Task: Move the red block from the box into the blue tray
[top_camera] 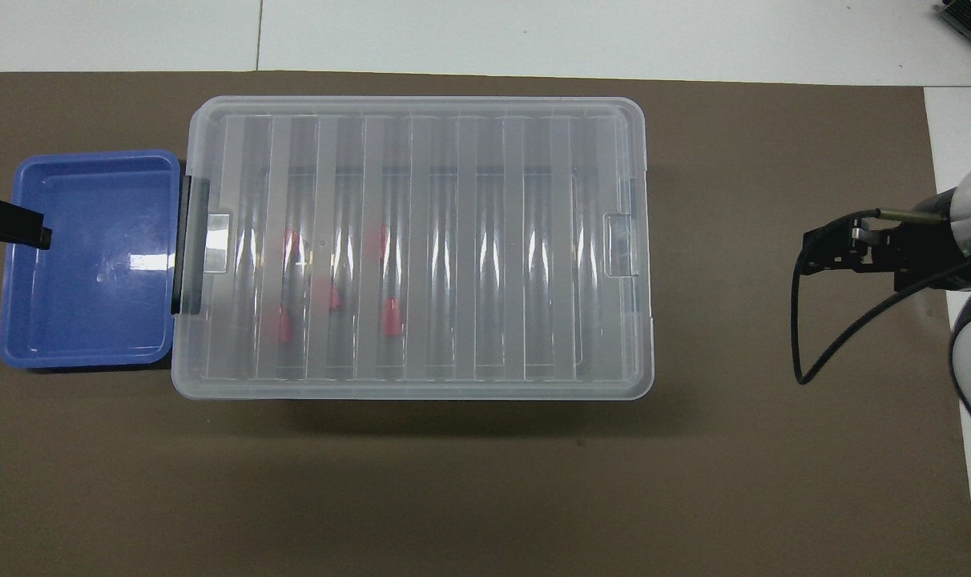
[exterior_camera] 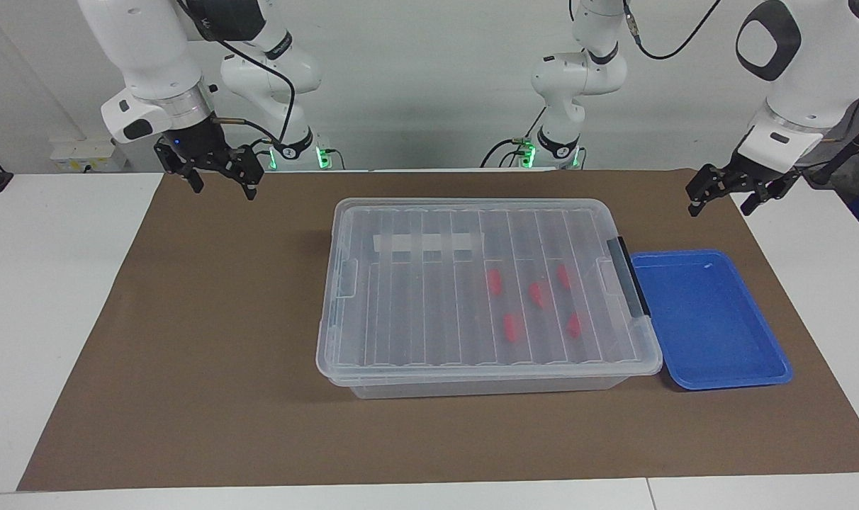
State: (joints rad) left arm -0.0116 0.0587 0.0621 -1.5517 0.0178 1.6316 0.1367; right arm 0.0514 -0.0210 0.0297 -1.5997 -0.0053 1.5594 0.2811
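Clear plastic forms the box, which sits lidded in the middle of the brown mat, a black clip at its end toward the left arm. Five red blocks show through the ribbed lid, clustered in that same half. The blue tray lies just beside the clip end, holding nothing. The left gripper hangs over the mat's corner near the tray, fingers spread and empty. The right gripper waits over the mat's other end, likewise spread and empty.
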